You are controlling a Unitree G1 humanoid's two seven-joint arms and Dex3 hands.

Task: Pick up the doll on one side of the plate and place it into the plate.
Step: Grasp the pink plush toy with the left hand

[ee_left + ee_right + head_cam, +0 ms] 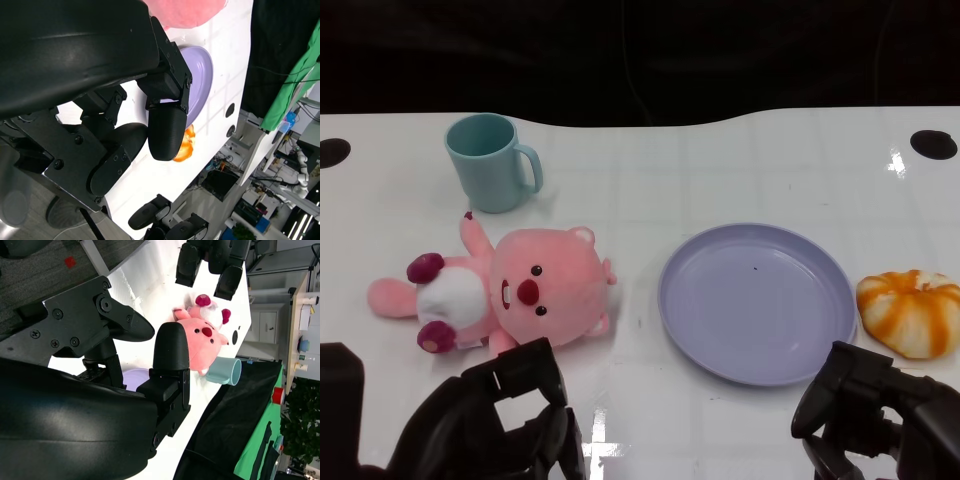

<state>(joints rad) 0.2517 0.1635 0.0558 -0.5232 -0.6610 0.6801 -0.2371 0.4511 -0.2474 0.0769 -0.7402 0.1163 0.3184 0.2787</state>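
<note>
Doll [510, 290] lies face-up, lengthwise across table, head toward plate [720, 345].

A glossy white counter [740, 170] with faint tile-like lines reflects bright overhead light and carries round black holes [932, 144] near its far corners. Behind it the head view is dark. The wrist views show green cloth [295, 85] hanging beside black drapery, a grey floor [45, 265], and white cabinets [267, 320] beyond.
</note>
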